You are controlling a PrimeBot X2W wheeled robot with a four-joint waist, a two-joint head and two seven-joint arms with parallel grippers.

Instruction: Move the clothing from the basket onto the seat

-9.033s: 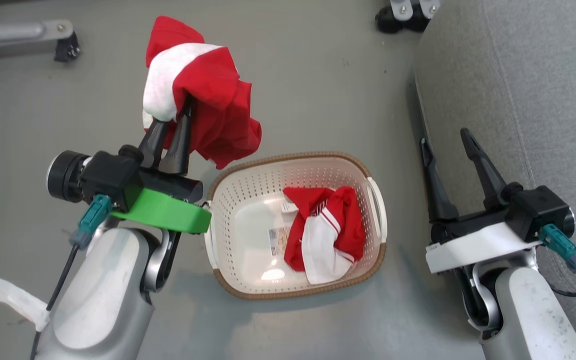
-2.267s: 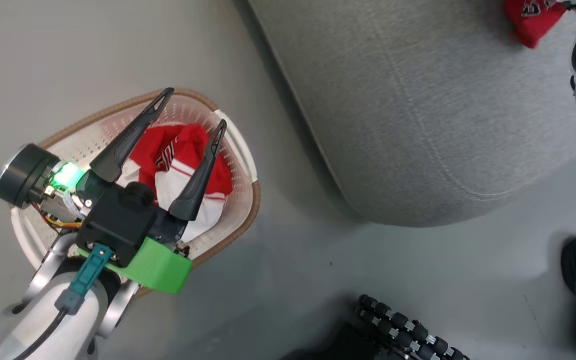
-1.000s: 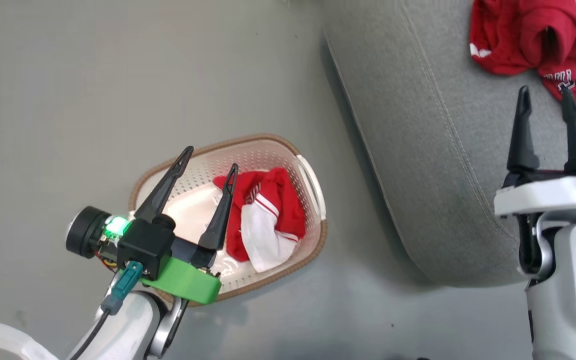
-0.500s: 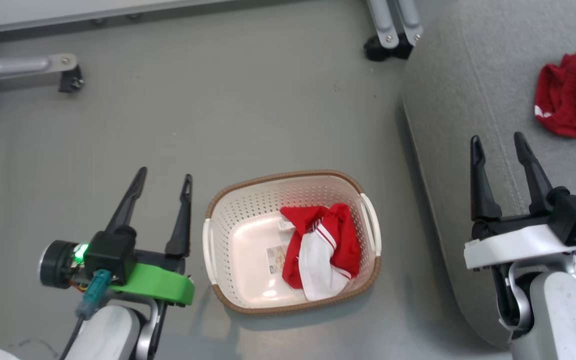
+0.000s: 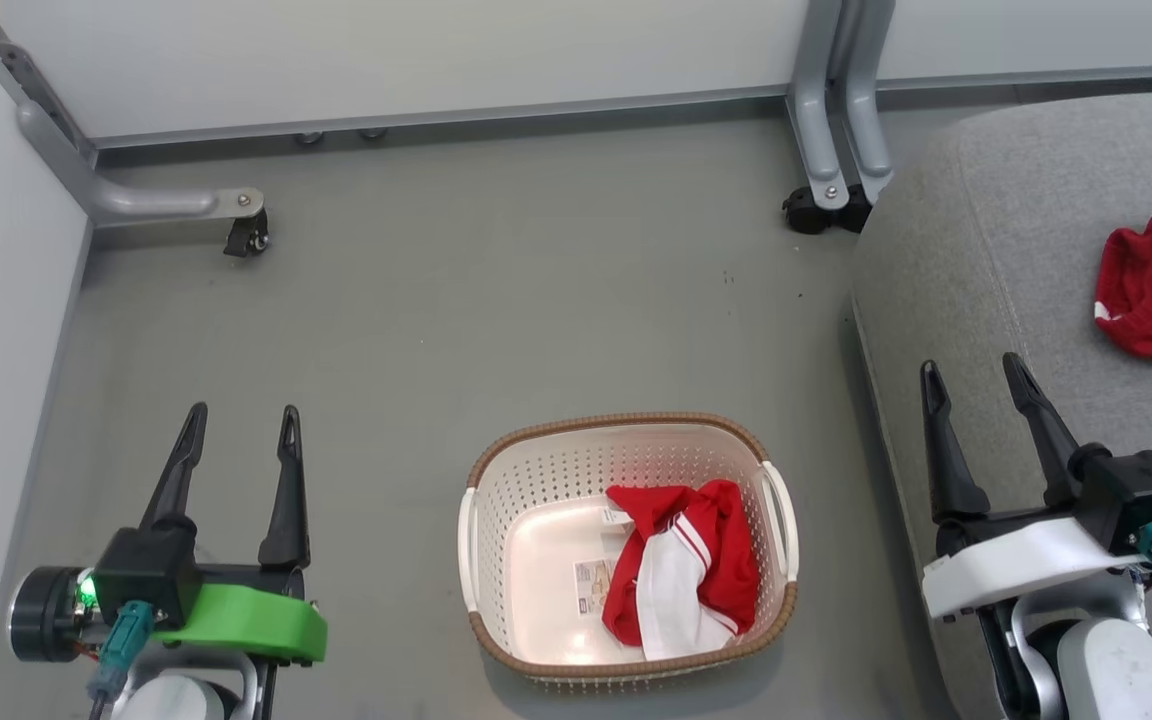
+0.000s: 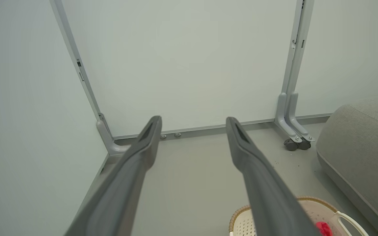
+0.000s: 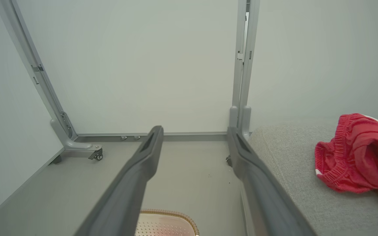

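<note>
In the head view my left jaws stand apart over the floor (image 5: 496, 300), well left of the basket (image 5: 626, 419). The left wrist view shows that gap from behind and catches just a corner of the basket's brown rim with a speck of red inside. The head view gives me the whole interior. One garment (image 5: 676, 570) lies crumpled in the basket's right half. It is red, with a white panel edged in thin red-and-white stripes. A label (image 5: 593, 587) shows on the basket's bottom, just left of the cloth.

Right of the basket, with a strip of floor between, is the grey seat (image 5: 976, 250). My right jaws are apart too, holding nothing, over the seat's left edge. The other garment (image 5: 1151, 280) lies on the seat further right, cut off by the head view's border. The right wrist view brings it closer: bunched red fabric with a gathered, ribbed band and a sliver of white.
</note>
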